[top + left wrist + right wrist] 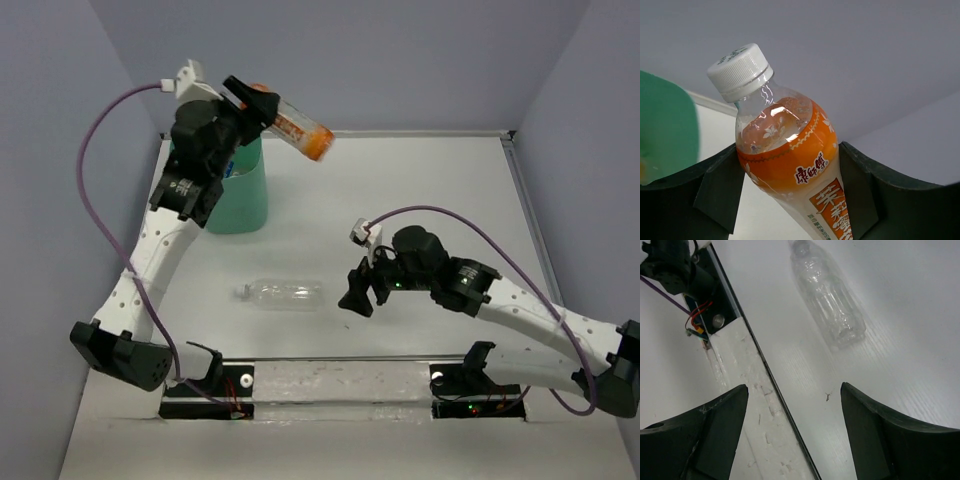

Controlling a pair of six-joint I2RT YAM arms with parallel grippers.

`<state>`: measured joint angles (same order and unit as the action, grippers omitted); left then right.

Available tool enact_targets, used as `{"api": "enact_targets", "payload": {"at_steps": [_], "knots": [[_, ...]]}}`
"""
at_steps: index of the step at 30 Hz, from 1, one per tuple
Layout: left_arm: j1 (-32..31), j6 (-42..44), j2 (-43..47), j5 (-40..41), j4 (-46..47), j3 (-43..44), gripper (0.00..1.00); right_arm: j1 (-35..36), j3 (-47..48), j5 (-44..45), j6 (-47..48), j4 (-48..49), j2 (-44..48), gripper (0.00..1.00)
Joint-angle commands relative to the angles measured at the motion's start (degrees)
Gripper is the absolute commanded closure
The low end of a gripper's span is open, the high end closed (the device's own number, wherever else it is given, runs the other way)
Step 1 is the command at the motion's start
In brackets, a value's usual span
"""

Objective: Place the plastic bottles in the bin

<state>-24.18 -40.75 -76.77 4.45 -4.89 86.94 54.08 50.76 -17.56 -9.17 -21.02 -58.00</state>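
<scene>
Clamps the left pincer (256, 102) on an orange-labelled bottle (300, 130), fingers (715, 190) pressed against both sides of its body below the white cap (740, 70). Holds it aloft and tilted, just beside the top of the mint-green bin (245, 195), upright at the far left of the white surface (430, 190). Hangs the right pincer (358, 290) low over that surface, spread apart with nothing inside, just right of a clear bottle (280, 293) lying on its side near the front middle, well apart from the bin
</scene>
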Motion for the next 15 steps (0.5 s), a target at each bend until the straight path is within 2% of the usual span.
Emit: {"api": "enact_targets", "payload": {"at_steps": [1, 8, 11, 15], "knots": [[11.1, 4.7, 2.9, 4.0, -5.6, 5.4, 0.54, 1.8, 6.6, 2.1, 4.1, 1.2, -8.6, 0.20], [21.5, 8.9, 1.8, 12.4, -5.7, 6.6, 0.54, 5.8, 21.4, 8.1, 12.8, 0.5, -29.6, 0.11], [22.8, 11.8, 0.1, 20.8, -5.2, 6.9, 0.54, 7.3, 30.7, 11.2, 18.1, -1.0, -38.1, 0.06], [22.8, 16.1, -2.4, 26.5, -3.3, 6.8, 0.53, 7.8, 38.6, 12.1, 22.5, -4.8, -48.3, 0.04]]}}
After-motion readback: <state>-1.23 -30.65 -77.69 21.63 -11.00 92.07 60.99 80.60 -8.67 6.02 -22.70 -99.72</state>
